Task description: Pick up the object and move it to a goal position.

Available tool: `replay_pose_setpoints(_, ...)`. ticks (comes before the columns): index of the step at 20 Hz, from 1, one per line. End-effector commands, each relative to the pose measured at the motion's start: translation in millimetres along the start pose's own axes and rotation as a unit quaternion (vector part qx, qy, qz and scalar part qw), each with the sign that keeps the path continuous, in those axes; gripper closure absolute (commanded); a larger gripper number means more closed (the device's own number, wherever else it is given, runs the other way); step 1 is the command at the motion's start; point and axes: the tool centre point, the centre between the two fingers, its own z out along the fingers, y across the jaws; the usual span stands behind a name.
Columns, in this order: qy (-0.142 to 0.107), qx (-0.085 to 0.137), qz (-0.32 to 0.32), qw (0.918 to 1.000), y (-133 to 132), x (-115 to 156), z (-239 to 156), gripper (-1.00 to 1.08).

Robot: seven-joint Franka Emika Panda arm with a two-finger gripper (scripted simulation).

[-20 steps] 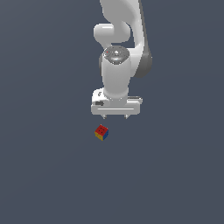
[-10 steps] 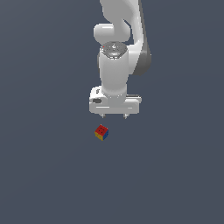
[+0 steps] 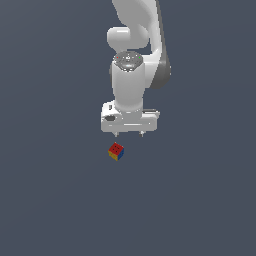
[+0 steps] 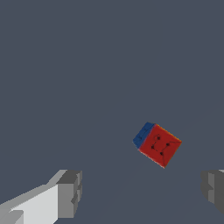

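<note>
One cube (image 3: 116,151) is seen lying alone on the plain grey surface, red dotted face up, turned askew, with nothing touching it. One gripper (image 3: 129,134) hangs above and just beside it, spread wide and empty. A descent without realignment could bring a fingertip (image 4: 70,193) down on a corner, so the cube would be knocked aside.

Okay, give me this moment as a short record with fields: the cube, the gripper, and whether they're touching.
object: cube, red dotted face up, blue and yellow sides
location: on the dark grey floor, unsupported by anything else
gripper: open, empty, fingers pointing down
contact: none; cube lies apart from both fingertips
task stage: cube not yet grasped
</note>
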Motion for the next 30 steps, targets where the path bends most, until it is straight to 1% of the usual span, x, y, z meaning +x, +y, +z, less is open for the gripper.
replay_pose_setpoints(1, -0.001, -0.001, -0.018, 0.9998, 2.8, -0.1, 4.0, -0.92)
replay_pose_setpoints(5, -0.002, -0.003, -0.055, 0.9985, 8.4, -0.2, 12.1, -0.92)
replay_pose_setpoints(8, -0.004, -0.004, -0.089, 0.9960, 13.5, -0.5, 19.6, -0.92)
replay_pose_setpoints(11, -0.005, -0.005, -0.127, 0.9919, 19.0, -1.0, 27.8, -0.92)
replay_pose_setpoints(15, -0.008, -0.006, -0.177, 0.9842, 26.1, -1.9, 38.6, -0.92)
replay_pose_setpoints(18, -0.009, -0.006, -0.214, 0.9768, 31.3, -2.7, 46.8, -0.92)
replay_pose_setpoints(22, -0.011, -0.006, -0.263, 0.9648, 38.1, -4.0, 57.5, -0.92)
replay_pose_setpoints(26, -0.013, -0.005, -0.311, 0.9503, 44.7, -5.5, 68.3, -0.92)
replay_pose_setpoints(30, -0.014, -0.003, -0.358, 0.9336, 50.9, -7.2, 78.7, -0.92)
